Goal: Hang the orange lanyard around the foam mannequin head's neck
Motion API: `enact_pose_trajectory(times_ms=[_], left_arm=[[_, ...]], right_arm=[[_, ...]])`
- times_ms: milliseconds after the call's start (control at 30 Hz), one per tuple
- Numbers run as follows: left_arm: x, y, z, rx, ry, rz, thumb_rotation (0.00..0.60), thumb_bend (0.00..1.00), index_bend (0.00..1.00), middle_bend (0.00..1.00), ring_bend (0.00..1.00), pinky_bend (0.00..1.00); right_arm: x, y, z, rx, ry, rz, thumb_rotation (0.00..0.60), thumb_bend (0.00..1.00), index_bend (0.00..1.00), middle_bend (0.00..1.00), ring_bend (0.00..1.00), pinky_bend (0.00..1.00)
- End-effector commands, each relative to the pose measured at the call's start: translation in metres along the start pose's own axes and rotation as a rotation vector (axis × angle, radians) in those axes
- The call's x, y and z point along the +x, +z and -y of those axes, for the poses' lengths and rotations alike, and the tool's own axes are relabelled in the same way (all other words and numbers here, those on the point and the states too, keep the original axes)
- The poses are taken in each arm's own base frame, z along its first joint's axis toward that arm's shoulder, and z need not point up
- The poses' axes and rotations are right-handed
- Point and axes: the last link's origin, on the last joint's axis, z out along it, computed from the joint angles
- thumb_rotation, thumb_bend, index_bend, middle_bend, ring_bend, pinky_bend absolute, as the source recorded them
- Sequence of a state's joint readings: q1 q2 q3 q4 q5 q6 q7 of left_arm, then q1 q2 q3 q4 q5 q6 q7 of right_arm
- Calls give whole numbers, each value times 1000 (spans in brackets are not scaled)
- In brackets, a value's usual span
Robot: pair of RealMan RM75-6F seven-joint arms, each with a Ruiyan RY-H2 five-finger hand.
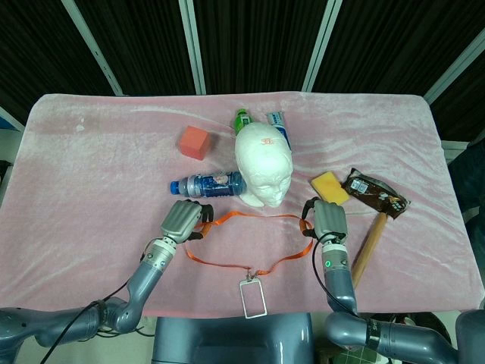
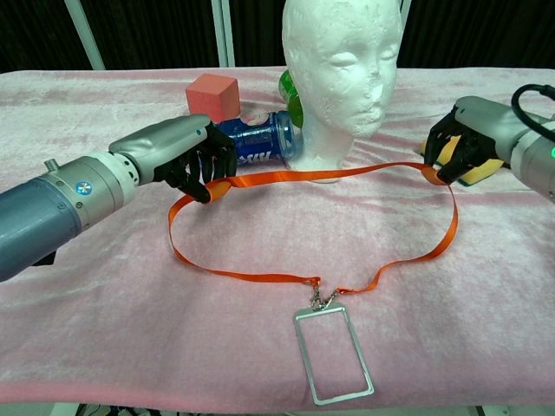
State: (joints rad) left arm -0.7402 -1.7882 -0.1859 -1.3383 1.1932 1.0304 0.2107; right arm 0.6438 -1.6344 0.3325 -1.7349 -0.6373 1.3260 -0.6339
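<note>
The white foam mannequin head [image 1: 264,167] [image 2: 345,65] stands upright mid-table, facing me. The orange lanyard [image 1: 250,218] [image 2: 321,176] is stretched in front of its neck, its far strand lifted off the cloth. My left hand [image 1: 182,219] [image 2: 186,161] pinches the lanyard's left end. My right hand [image 1: 327,220] [image 2: 468,140] pinches its right end. The near loop trails down to a clear badge holder [image 1: 252,296] [image 2: 334,355] lying flat at the table's front edge.
A blue bottle [image 1: 206,184] lies just left of the head. A red cube [image 1: 194,142] sits further back. A green bottle [image 1: 240,120] and a tube [image 1: 277,125] are behind the head. A yellow sponge [image 1: 330,187], a brown wrapper [image 1: 374,192] and a hammer [image 1: 366,246] lie at right.
</note>
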Motion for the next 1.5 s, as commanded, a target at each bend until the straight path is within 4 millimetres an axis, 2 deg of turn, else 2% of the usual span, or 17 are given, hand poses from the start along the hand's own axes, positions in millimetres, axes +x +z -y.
enact_pose_trajectory(times_ms=[33,433,633,1067,1500], left_arm=[[3,-4,0,-13,-11,-15,600,438,575,605,490,468],[10,-20,-11,-90,-20,-34,600,436,578,605,490,468],[18,-24,-15,-113,-16,-55,600,433,578,605,490,468],[41,-1,-27,-128,-59,-160,600,429,579,607,489,468],[56,12,-47,-175,-98,-233,600,425,591,613,496,468]], right_arm=[[9,-7,-3,18,16,-24,600,549,973,368,432,329],[33,-33,-5,79,68,-66,600,549,978,368,432,329],[46,-40,-2,111,101,-89,600,548,977,368,432,329],[86,-37,22,178,123,-174,600,559,983,368,432,329],[114,-35,43,209,141,-208,600,559,983,368,432,329]])
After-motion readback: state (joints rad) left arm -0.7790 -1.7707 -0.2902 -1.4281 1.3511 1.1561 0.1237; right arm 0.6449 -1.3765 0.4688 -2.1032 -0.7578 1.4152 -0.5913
